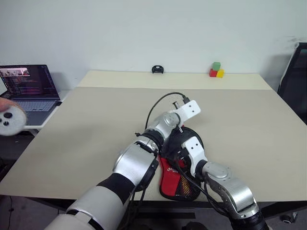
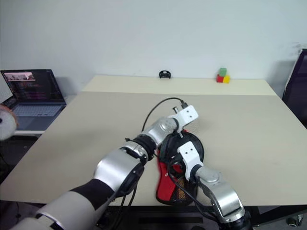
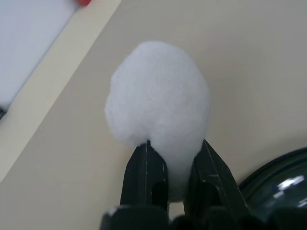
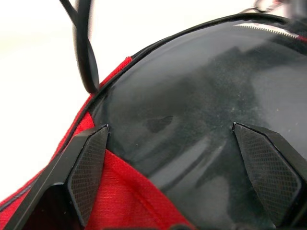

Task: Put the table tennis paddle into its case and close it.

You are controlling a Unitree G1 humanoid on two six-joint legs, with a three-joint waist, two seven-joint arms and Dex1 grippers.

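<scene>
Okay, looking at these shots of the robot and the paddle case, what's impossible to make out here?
- Left gripper: in the left wrist view an overexposed white blob sits between its fingers; what it is cannot be told.
- Case: head views, both arms cover its round end, so the zipper's state is unclear.
- Table tennis paddle: right wrist view, handle out of sight, cut off by the edges.
- Small black object at the table's far edge: too small to identify.

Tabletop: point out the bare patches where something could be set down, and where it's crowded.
Bare: the wide left stretch of the table toward the laptop; the right side out to the edge; the middle band short of the coloured blocks and the small black object. Crowded: the near centre, where both arms work over the case.
</scene>
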